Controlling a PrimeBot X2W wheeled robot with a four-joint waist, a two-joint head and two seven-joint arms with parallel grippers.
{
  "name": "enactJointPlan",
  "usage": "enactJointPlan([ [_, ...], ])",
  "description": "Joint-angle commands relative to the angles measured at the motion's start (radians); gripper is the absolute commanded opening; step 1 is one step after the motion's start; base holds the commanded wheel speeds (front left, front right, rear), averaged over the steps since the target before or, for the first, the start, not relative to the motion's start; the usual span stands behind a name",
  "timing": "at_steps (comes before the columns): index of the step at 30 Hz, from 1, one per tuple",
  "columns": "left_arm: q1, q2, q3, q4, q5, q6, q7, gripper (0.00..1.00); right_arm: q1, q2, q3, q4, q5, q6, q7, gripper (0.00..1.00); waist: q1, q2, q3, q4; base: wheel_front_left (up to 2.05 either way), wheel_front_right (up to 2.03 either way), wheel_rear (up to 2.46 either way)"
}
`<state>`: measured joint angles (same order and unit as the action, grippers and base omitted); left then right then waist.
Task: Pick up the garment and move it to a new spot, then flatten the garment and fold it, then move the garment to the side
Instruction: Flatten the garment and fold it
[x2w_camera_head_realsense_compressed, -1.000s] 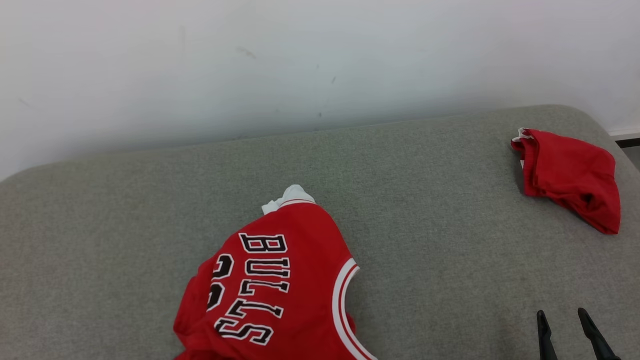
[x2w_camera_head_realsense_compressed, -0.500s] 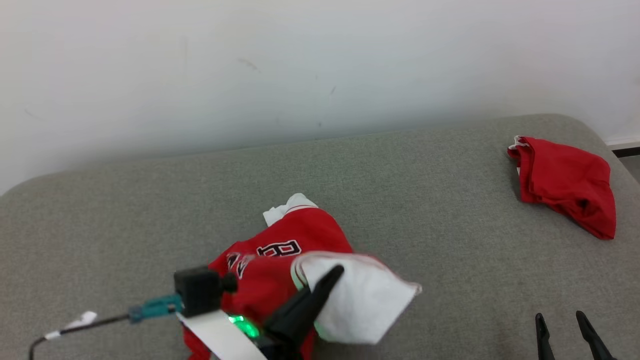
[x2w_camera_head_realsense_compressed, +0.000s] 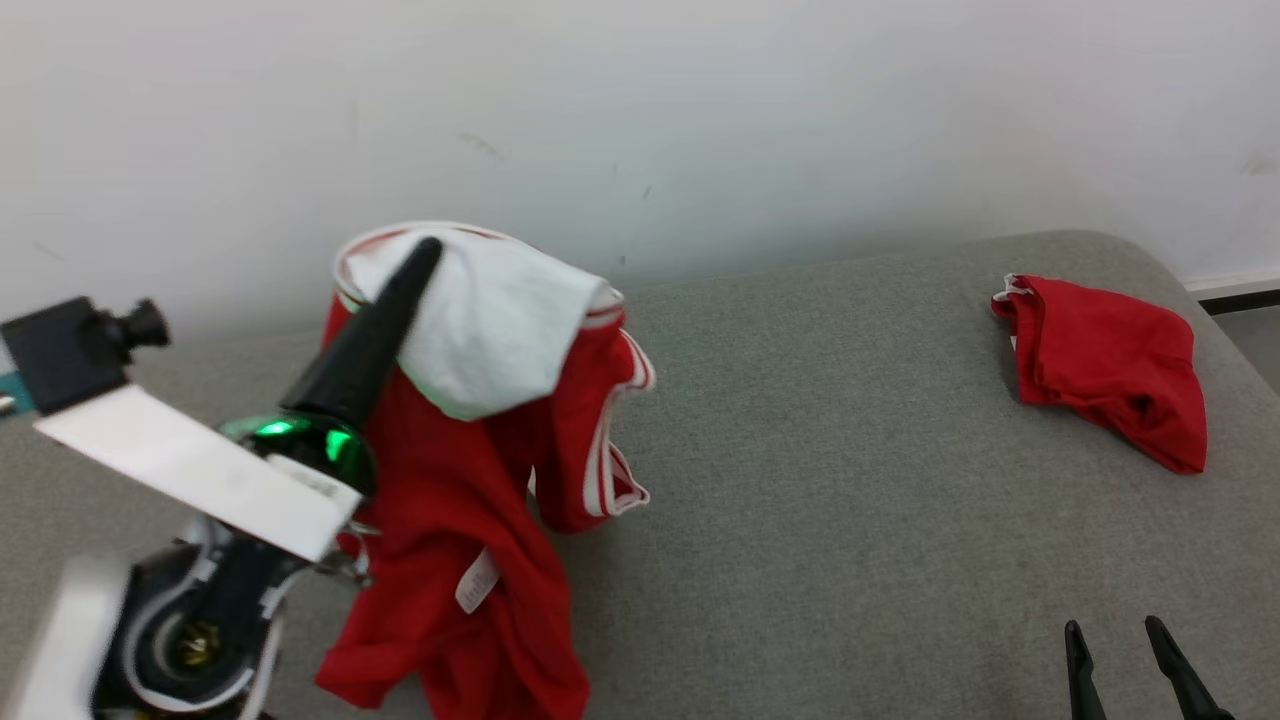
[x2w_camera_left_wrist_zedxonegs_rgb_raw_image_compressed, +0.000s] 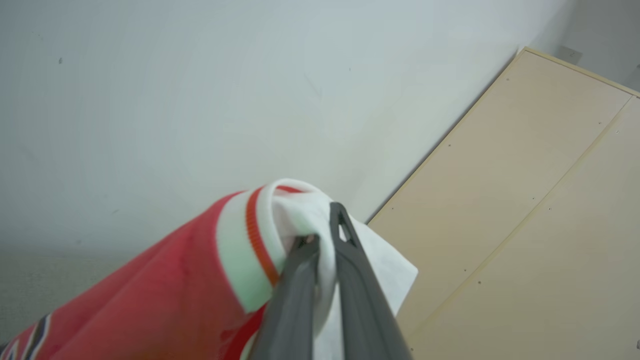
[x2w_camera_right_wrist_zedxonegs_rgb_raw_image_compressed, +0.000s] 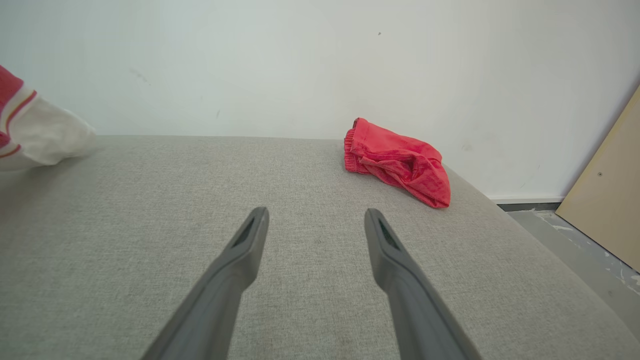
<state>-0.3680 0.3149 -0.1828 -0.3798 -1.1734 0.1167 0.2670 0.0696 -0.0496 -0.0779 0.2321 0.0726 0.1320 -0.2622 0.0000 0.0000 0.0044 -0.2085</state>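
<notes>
Two grippers | left gripper (x2w_camera_left_wrist_zedxonegs_rgb_raw_image_compressed: 322, 227) pinching jersey (x2w_camera_head_realsense_compressed: 450, 500) by white edge, rest dangling over couch (x2w_camera_head_realsense_compressed: 850, 450) | right gripper (x2w_camera_right_wrist_zedxonegs_rgb_raw_image_compressed: 316, 212) spread, empty | shorts (x2w_camera_head_realsense_compressed: 1100, 370) on couch, far right

wall (x2w_camera_head_realsense_compressed: 760, 110): white, scuffed | cushion (x2w_camera_head_realsense_compressed: 850, 480): grey fabric | board (x2w_camera_left_wrist_zedxonegs_rgb_raw_image_compressed: 525, 200): beige, against wall | floor (x2w_camera_right_wrist_zedxonegs_rgb_raw_image_compressed: 575, 245): grey

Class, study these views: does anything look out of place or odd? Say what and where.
The red jersey hangs bunched from the shut left gripper, a white flap turned out and a label showing. A second red garment lies crumpled near the grey cushion's far right corner.
</notes>
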Motion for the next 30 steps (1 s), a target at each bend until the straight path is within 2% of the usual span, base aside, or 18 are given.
enactJointPlan([
  [1,-0.015,0.007,0.035,-0.010,-0.038,0.007,0.003,0.00,0.008,-0.002,-0.005,0.001,0.014,-0.003,-0.003,1.00,0.0000,0.0000,0.000,0.001,0.00,0.00,0.00],
  [6,-0.019,0.045,0.156,-0.031,-0.127,0.030,0.023,0.00,0.012,-0.002,-0.013,-0.002,0.008,-0.003,-0.003,1.00,0.0000,0.0000,-0.001,0.019,0.00,0.00,0.00],
  [16,-0.060,0.140,0.304,0.013,-0.251,0.045,0.108,0.00,-0.004,-0.002,-0.003,0.004,-0.009,-0.003,-0.003,1.00,0.0000,0.0000,-0.007,0.060,0.00,0.00,0.00],
  [20,-0.083,0.155,0.292,0.075,-0.260,0.044,0.136,0.00,-0.012,-0.002,0.006,0.006,-0.010,-0.003,-0.003,1.00,0.0000,0.0000,-0.002,0.059,0.00,0.00,0.00],
  [23,-0.090,0.151,0.242,0.131,-0.224,0.032,0.144,0.00,-0.021,-0.002,0.014,0.009,-0.010,-0.003,-0.003,1.00,0.0000,0.0000,0.007,0.048,0.00,0.00,0.00],
  [27,-0.097,0.125,0.170,0.184,-0.182,0.014,0.141,0.00,-0.027,-0.002,0.019,0.011,-0.006,-0.003,-0.003,1.00,0.0000,0.0000,0.017,0.030,0.00,0.00,0.00],
  [30,-0.117,0.078,0.098,0.236,-0.154,0.004,0.127,0.00,-0.030,-0.002,0.022,0.014,-0.006,-0.003,-0.003,1.00,0.0000,0.0000,0.028,0.006,0.00,0.00,0.00],
])
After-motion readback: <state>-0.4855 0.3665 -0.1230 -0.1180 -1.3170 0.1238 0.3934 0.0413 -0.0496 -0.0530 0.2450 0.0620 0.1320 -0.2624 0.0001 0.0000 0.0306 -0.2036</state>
